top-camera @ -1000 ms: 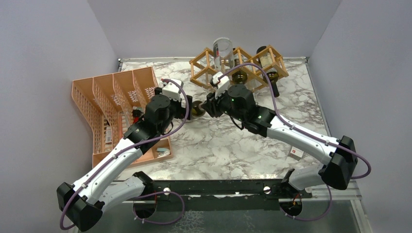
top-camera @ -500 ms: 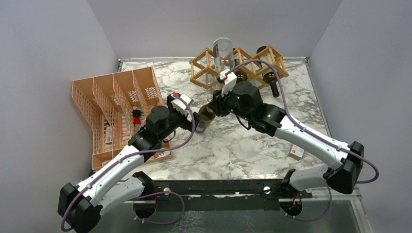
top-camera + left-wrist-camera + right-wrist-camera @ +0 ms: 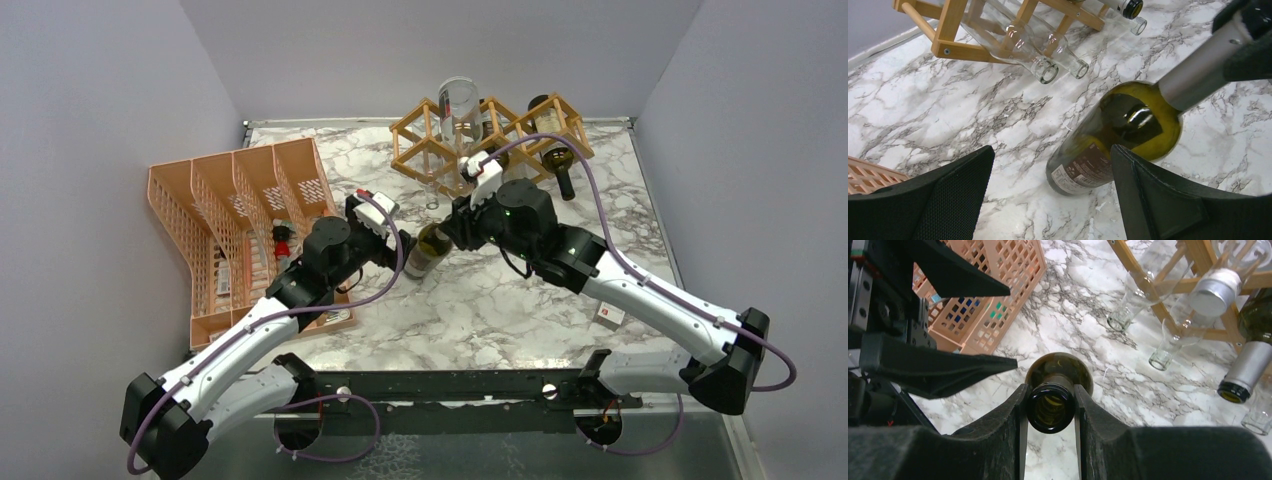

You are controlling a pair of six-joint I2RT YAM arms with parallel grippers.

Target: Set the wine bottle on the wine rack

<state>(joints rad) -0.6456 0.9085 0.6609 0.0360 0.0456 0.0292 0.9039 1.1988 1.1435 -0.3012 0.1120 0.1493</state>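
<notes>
Apart, wine bottle (image 3: 1098,155) and wine rack (image 3: 963,52)

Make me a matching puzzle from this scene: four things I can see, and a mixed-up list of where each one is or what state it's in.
Things:
1. wine bottle
2. left gripper
3. wine rack
4. orange organizer

Places or states:
A. at the back of the table, bottles in its cells
B. open, facing the bottle's body
C. at the table's left side
D. tilted, neck clamped in the right gripper

Pairs: 1-D, 2-B, 3-A, 4-C
</notes>
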